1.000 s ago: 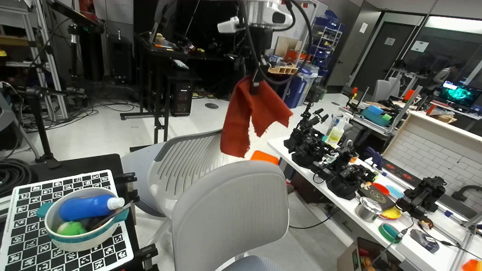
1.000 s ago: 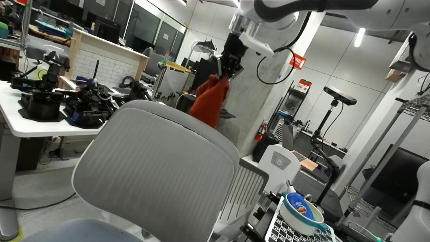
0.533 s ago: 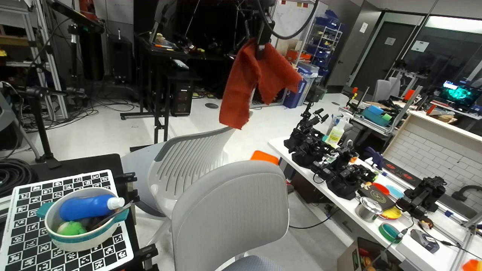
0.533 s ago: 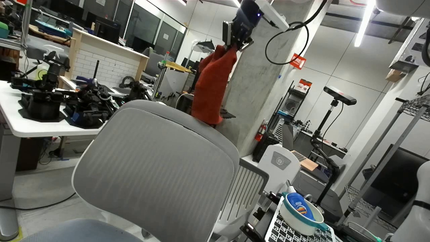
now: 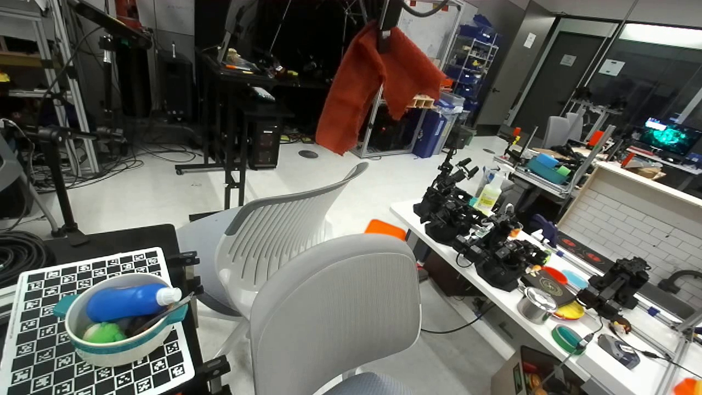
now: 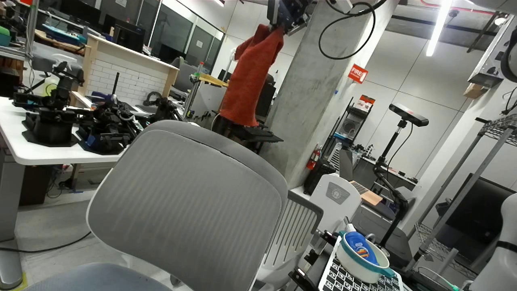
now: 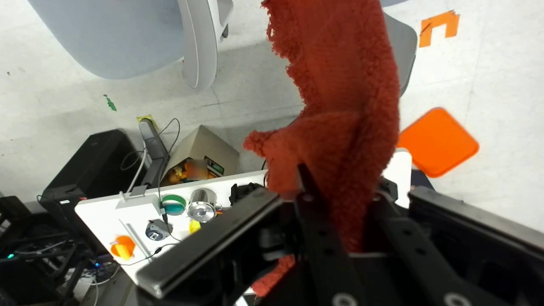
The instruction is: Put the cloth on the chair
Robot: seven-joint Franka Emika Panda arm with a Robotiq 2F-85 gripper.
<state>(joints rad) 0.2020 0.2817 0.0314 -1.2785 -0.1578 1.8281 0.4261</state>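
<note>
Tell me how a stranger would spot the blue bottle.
In an exterior view, find the checkered board. On it sits a pale pot with teal handles. Inside, the blue bottle lies near a green object; its white cap sets it apart.

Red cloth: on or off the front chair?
Off: in both exterior views the red cloth hangs from the claw, a gap showing above the front chair.

Red cloth [image 7: 348, 72]: rough, fuzzy fabric. Near chair back [image 5: 340, 302]: matt, finely ribbed. Slatted chair [image 5: 271, 241]: smooth, plastic-looking. Pot [image 5: 536, 305]: smooth, plastic- or ceramic-looking. Pillar [image 6: 309, 93]: matt, mottled concrete.
</note>
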